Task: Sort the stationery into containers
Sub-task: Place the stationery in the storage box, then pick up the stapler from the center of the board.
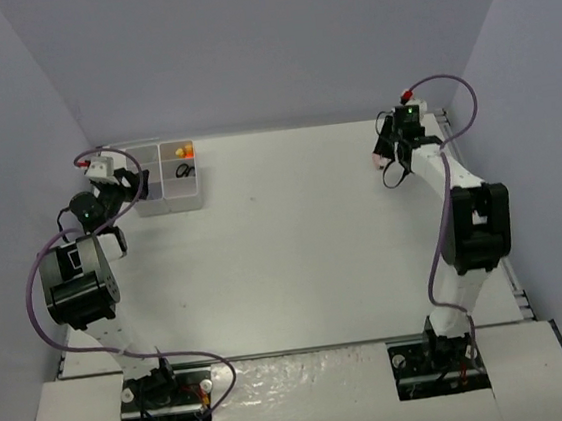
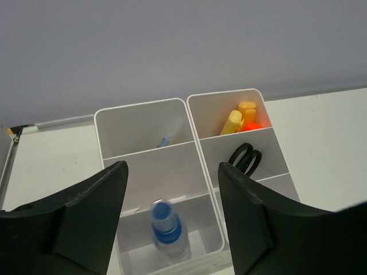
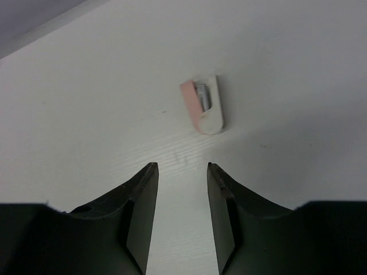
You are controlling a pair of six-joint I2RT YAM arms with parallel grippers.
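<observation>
One white tray [image 2: 140, 105] stands at the far left of the counter [image 1: 305, 248]. It is split into six compartments, two across and three deep. The left hand [image 2: 172, 175] hovers over the tray's near end, its two fingers spread wide with nothing between them.

In the tray's left column, the far compartment holds one slim item [image 2: 166, 141] with a blue tip. It is possibly the pencil, though it is too small to be sure. The near compartment holds one blue-capped bottle [image 2: 166, 229], blurred in the wrist view.

In the right column, the far compartment holds two yellow sticks [image 2: 232, 122] side by side, with one orange marker [image 2: 256, 126] touching them. The middle compartment holds one pair of black-handled scissors [image 2: 245, 158], its two finger loops uppermost. The near compartment is mostly hidden behind a finger.

Well apart from the tray, at the far right of the counter, the right hand [image 3: 182, 172] points down at the surface. Its two fingers are parted by a narrow gap and grip nothing. One pink piece [image 3: 205, 106], pink on one side and white on the other, lies flat on the counter just beyond the fingertips, not touching them.
</observation>
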